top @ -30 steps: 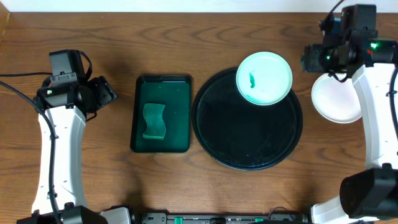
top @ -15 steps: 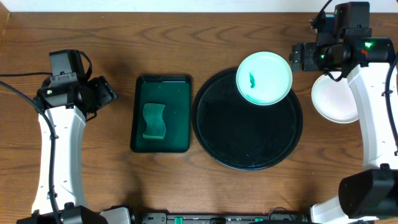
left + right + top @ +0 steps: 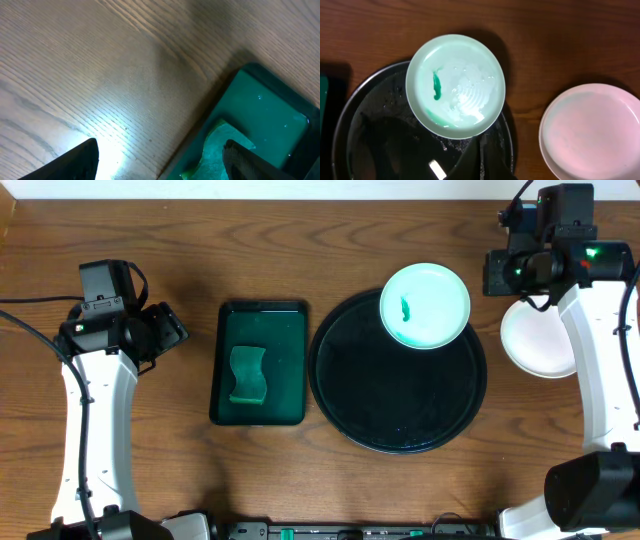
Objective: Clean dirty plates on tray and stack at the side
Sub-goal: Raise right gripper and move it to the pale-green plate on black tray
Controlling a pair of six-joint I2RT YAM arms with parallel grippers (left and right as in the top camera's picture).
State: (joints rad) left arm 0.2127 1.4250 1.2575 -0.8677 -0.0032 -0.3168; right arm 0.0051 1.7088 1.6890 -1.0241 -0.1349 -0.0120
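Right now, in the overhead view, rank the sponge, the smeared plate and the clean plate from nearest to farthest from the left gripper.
1. Sponge, in the green tray, just beside the left gripper.
2. Smeared plate, at the black tray's upper right edge.
3. Clean plate, on the table at the far right.

- No text, label, brand, number or sign can be read in any view.
- Plates [image 3: 425, 305], black tray [image 3: 400, 410] and worktop [image 3: 300, 240] bear no writing.
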